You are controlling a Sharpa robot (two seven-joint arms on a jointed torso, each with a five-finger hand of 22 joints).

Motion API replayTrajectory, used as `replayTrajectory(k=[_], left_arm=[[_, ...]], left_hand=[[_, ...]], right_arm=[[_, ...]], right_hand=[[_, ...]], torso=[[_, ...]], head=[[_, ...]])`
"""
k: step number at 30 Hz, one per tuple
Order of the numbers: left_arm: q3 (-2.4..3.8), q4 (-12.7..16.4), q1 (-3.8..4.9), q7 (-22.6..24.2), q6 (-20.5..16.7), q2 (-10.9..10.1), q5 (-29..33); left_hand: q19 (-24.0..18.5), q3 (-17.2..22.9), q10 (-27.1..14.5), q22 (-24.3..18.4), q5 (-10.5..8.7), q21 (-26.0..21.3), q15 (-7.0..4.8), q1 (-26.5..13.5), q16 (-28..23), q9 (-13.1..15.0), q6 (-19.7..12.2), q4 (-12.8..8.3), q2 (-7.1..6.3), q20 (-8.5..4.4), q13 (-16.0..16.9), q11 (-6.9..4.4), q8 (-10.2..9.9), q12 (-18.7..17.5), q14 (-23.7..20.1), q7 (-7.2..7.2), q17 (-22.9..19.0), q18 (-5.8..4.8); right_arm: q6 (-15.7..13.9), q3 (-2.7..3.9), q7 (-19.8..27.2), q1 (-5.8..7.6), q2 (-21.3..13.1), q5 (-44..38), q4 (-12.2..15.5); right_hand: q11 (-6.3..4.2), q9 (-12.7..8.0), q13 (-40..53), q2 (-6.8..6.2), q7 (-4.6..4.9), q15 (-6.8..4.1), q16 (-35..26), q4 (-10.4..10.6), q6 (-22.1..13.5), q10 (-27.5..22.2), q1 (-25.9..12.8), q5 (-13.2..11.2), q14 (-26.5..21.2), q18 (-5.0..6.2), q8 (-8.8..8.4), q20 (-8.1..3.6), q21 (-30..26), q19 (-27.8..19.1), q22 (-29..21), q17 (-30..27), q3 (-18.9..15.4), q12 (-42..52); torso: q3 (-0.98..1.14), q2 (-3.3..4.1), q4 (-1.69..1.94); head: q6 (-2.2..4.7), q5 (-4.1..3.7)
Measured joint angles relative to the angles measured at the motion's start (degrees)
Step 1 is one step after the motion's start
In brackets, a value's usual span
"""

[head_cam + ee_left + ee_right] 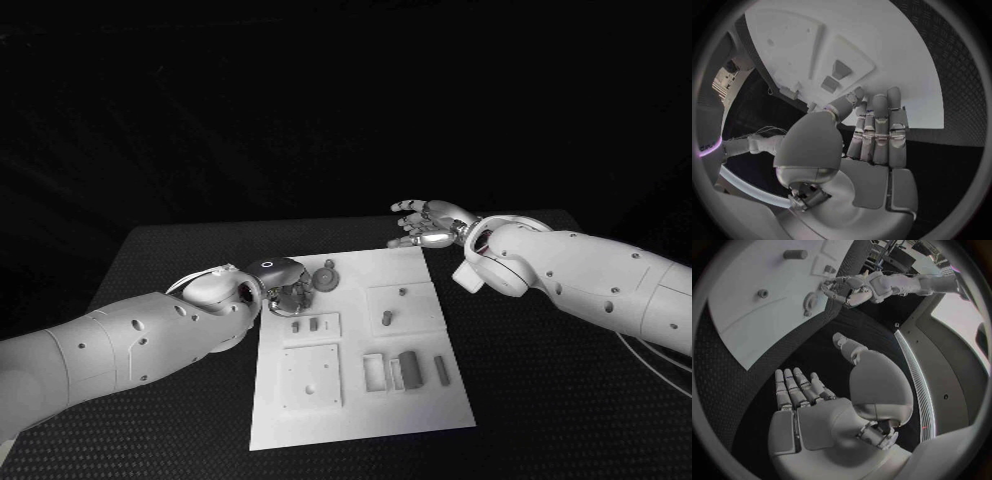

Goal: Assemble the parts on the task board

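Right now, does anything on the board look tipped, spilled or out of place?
Nothing stands out. The task board lies flat on the black table, and the grey parts sit within it. The left hand is at its far left corner; the right hand is open beyond its far edge.

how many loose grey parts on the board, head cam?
About 6, more may sit under the left hand: one round part by that hand, two small pegs, one peg mid-board, two bars near the front right.
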Motion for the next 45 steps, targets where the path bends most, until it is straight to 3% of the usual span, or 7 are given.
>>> replayTrajectory(k=[5, 23, 27, 34, 39, 41, 45], left_arm=[[0.0, 0.0, -0.01, -0.2, 0.1, -0.1, 0.0], [0.2, 0.4, -0.02, -0.6, 0.0, -2.6, 1.2], [0.98, 0.4, -0.07, -0.6, -0.1, -3.7, 3.4], [2.93, -0.4, 0.1, -0.1, -0.5, -6.4, 18.9], [3.49, 0.1, 0.82, 1.6, -1.6, -8.6, 32.8], [3.55, 0.7, 0.96, 2.9, -1.8, -9.6, 38.4], [3.6, 2.0, 1.06, 5.5, -1.5, -11.2, 46.3]], left_hand=[[-0.2, -0.7, -0.9, 0.2, 0.0, 0.0, 0.42, 0.1, 0.0, 0.0, -0.6, 0.0, -0.98, 0.21, -0.1, 0.29, 0.0, 0.0, -0.4, 0.21, 0.6, -0.02], [0.0, -0.7, -1.2, 0.6, 0.0, 0.0, 0.42, 0.7, 0.3, 0.0, -0.8, 0.0, -1.58, 0.58, -0.1, 0.46, -0.2, 0.0, -0.4, 0.42, 1.2, -0.04], [0.0, -0.7, -1.2, 0.7, 0.0, 0.0, 0.42, 0.7, 0.4, 0.0, -0.9, 0.0, -1.58, 0.64, 0.0, 0.46, -0.2, 0.2, -0.4, 0.51, 1.3, -0.03], [-0.1, -0.7, -1.2, 0.7, 0.0, 0.0, 0.42, 0.7, 0.4, 0.0, -0.9, 0.0, -1.58, 0.72, 0.0, 0.4, -0.2, 0.2, -0.4, 0.51, 1.3, -0.03], [-0.1, -0.7, -1.2, 0.7, 0.0, 0.0, 0.42, 0.7, 0.4, 0.0, -0.9, 0.0, -1.58, 0.73, 0.0, 0.39, -0.2, 0.2, -0.4, 0.51, 1.3, -0.03], [-3.5, -0.7, -1.8, -0.1, 0.26, -2.0, 1.39, -0.3, -2.1, 0.0, -1.5, 0.5, -1.3, 1.87, 0.0, 0.82, -0.4, 0.3, -3.8, 0.55, 0.4, 0.45], [-10.1, -0.8, -2.9, -3.5, 0.03, -5.8, 2.9, -3.4, -8.7, 0.0, -2.7, 0.7, 0.35, 3.48, 0.2, 1.99, -0.4, 0.7, -8.8, 1.03, -2.9, 0.88]], right_arm=[[0.0, 0.0, 0.0, -0.02, 0.0, 0.0, 0.0], [-0.3, 0.0, 0.0, -0.3, -0.2, 0.0, 0.0], [-1.3, 0.0, 0.2, -0.44, -0.4, 0.0, 0.1], [-4.7, 0.0, 1.2, -0.48, -0.8, -1.3, 0.1], [-6.1, 0.02, 1.7, -0.73, -1.0, -6.6, 0.4], [-6.6, 0.02, 2.1, -0.95, -1.1, -10.0, 0.8], [-7.0, 0.01, 2.3, -1.14, -1.0, -16.7, 1.0]], right_hand=[[0.0, 0.0, 0.0, 0.0, 0.0, 0.0, 0.0, 0.0, 0.0, 0.0, 0.0, 0.0, 0.0, 0.0, 0.0, 0.0, 0.0, 0.0, 0.0, 0.0, 0.0, 0.0], [0.0, 0.0, 0.0, 0.0, 0.0, 0.0, 0.0, 0.0, 0.0, 0.0, 0.0, 0.0, 0.0, 0.0, 0.0, 0.0, 0.0, 0.0, 0.0, 0.0, 0.0, 0.0], [0.0, 0.0, 0.0, 0.0, 0.0, 0.0, 0.0, 0.0, 0.0, 0.0, 0.0, 0.0, 0.0, 0.0, 0.0, 0.0, 0.0, 0.0, 0.0, 0.0, 0.0, 0.0], [0.0, 0.0, 0.0, 0.0, 0.0, 0.0, 0.0, 0.0, 0.0, 0.0, 0.0, 0.0, 0.0, 0.01, 0.0, 0.0, 0.0, 0.0, 0.0, 0.0, 0.0, 0.0], [0.0, 0.0, 0.0, 0.0, 0.0, 0.0, 0.0, 0.0, 0.0, 0.0, 0.0, 0.0, 0.0, 0.0, 0.0, 0.0, 0.0, 0.0, 0.0, 0.0, 0.0, 0.0], [-1.15, 2.0, 1.1, 0.4, -0.04, -0.86, 2.2, -0.4, 4.0, 4.7, 0.4, 0.0, 3.3, 0.06, 2.74, -0.69, 1.5, 2.6, 1.2, 1.5, 0.4, 2.3], [-4.84, 6.9, 4.0, 1.83, 0.84, -3.92, 8.7, -3.6, 16.2, 18.4, 1.4, 0.0, 14.9, 3.63, 9.14, -2.3, 6.0, 12.5, 4.2, 5.5, 1.3, 8.3]], torso=[[-0.01, 0.01, 0.0], [0.01, 0.01, -0.02], [0.02, 0.0, -0.03], [0.05, -0.04, 0.0], [0.08, -0.09, 0.03], [0.05, -0.1, 0.02], [0.02, -0.12, 0.01]], head=[[-0.07, -0.01], [0.13, -0.1], [0.3, -0.27], [0.55, -0.27], [0.71, -0.31], [0.81, -0.35], [0.97, -0.38]])
